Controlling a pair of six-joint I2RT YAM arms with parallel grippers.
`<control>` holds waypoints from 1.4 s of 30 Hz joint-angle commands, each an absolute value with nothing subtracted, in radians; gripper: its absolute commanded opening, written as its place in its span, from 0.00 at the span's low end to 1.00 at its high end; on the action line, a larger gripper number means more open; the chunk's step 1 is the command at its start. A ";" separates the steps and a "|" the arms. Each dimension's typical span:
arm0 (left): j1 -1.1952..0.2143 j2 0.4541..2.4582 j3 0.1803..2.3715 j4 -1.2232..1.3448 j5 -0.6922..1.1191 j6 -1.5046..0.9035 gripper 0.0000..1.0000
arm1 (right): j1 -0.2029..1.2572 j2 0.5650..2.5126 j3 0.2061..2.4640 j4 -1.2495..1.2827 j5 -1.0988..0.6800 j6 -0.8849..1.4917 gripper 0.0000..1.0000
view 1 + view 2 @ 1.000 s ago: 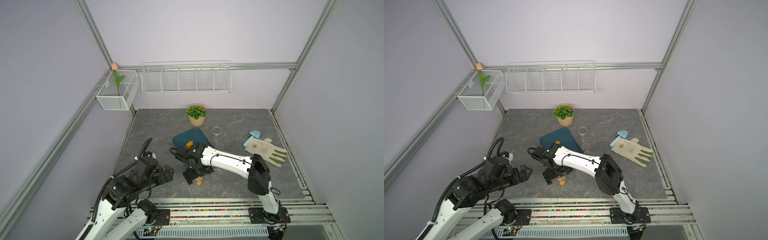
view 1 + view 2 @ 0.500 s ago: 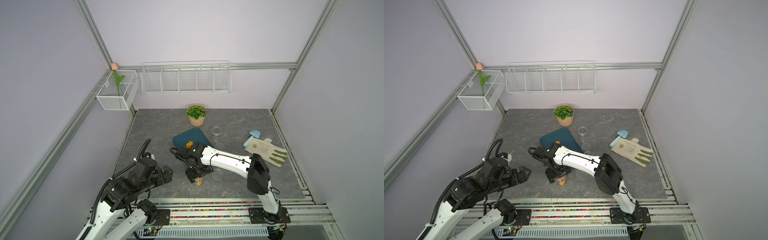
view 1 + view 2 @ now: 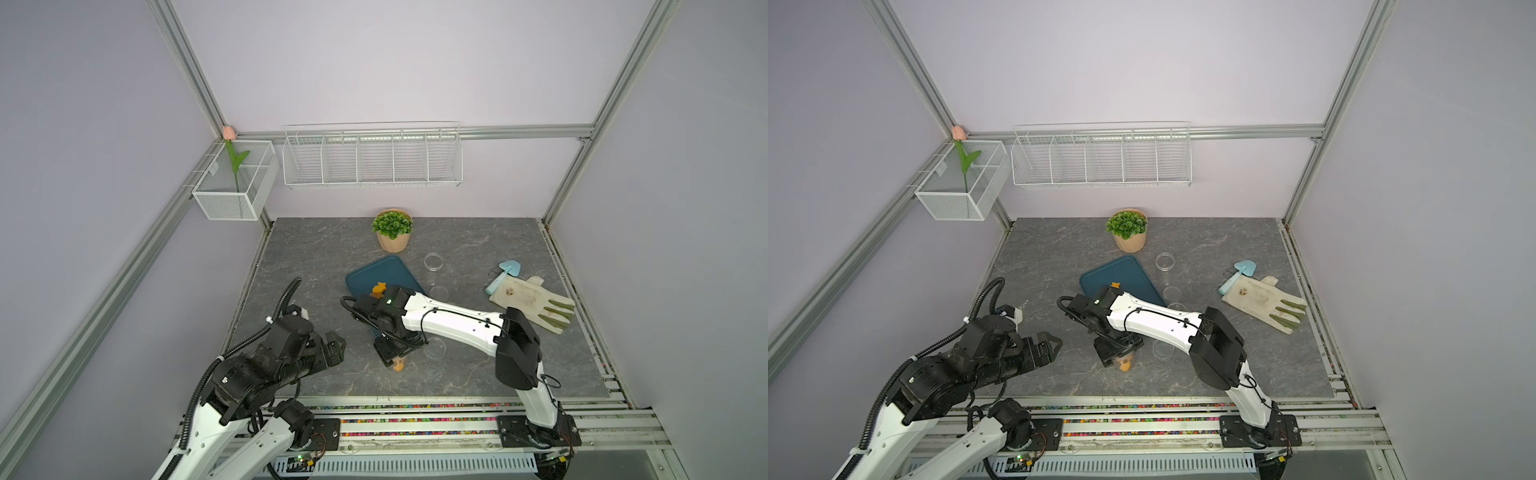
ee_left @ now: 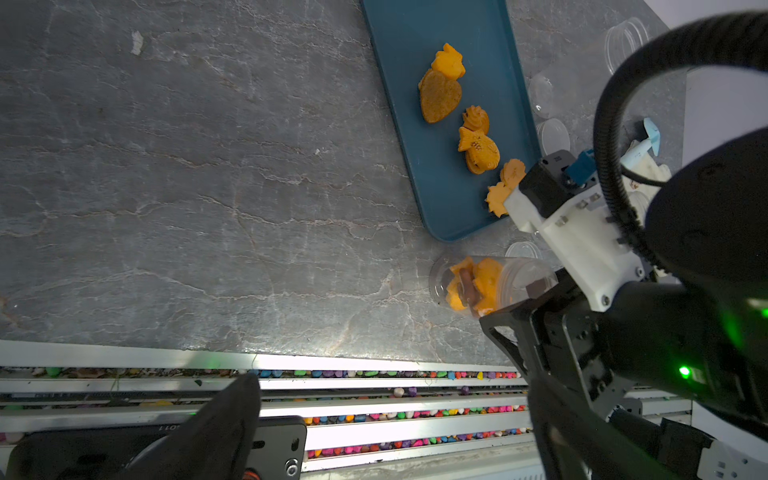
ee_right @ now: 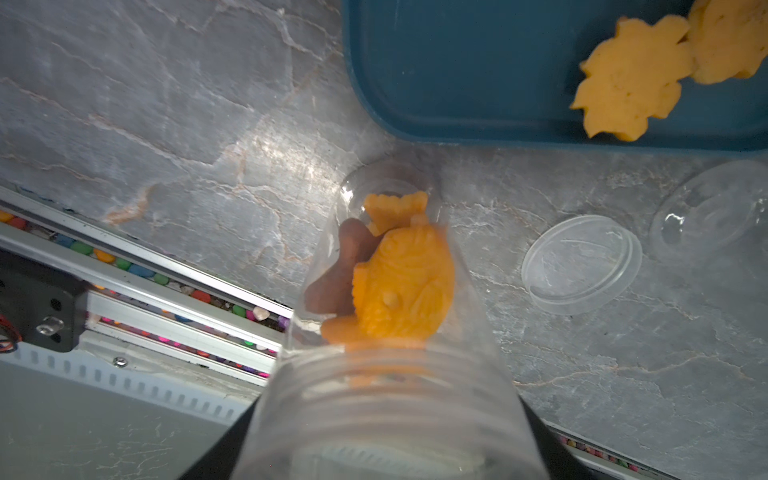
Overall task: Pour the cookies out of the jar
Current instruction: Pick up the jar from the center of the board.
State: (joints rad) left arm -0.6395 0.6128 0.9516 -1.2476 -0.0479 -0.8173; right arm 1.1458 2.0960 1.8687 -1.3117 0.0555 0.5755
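Note:
A clear plastic jar [image 5: 390, 332] stands upright on the grey table, just off the front corner of the blue tray [image 4: 415, 124]. Its threaded mouth points toward the wrist camera. Orange and brown cookies [image 5: 403, 282] sit at its bottom. My right gripper [image 5: 390, 436] is shut on the jar [image 4: 490, 286], with a black finger on each side near the mouth. Several more cookies [image 4: 440, 95] lie on the tray. In both top views the right gripper [image 3: 392, 351] [image 3: 1117, 349] covers most of the jar. My left gripper [image 3: 336, 345] hangs open and empty at the front left.
Loose clear lids [image 5: 582, 264] lie beside the jar. An empty clear jar [image 3: 433, 262] stands to the right of the tray. Farther off are a potted plant [image 3: 392, 232], a glove [image 3: 532, 301] and a blue trowel [image 3: 505, 274]. A metal rail [image 4: 374, 374] edges the table front.
The right gripper's jaws have closed from wide open onto the jar. The left arm has hardly moved and stays open.

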 commanded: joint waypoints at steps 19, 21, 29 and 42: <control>-0.634 0.597 0.947 -1.258 -0.048 -0.852 1.00 | 1.121 1.988 1.852 -1.352 0.094 0.580 0.57; -0.634 0.604 0.947 -1.247 -0.044 -0.853 1.00 | 1.113 1.976 1.853 -1.356 0.094 0.576 0.57; -0.634 0.664 0.975 -1.152 0.011 -0.821 1.00 | 1.029 1.854 1.854 -1.337 0.031 0.561 0.57; -0.631 0.931 1.109 -0.895 0.241 -0.822 1.00 | 0.728 1.591 1.820 -1.224 -0.232 0.534 0.57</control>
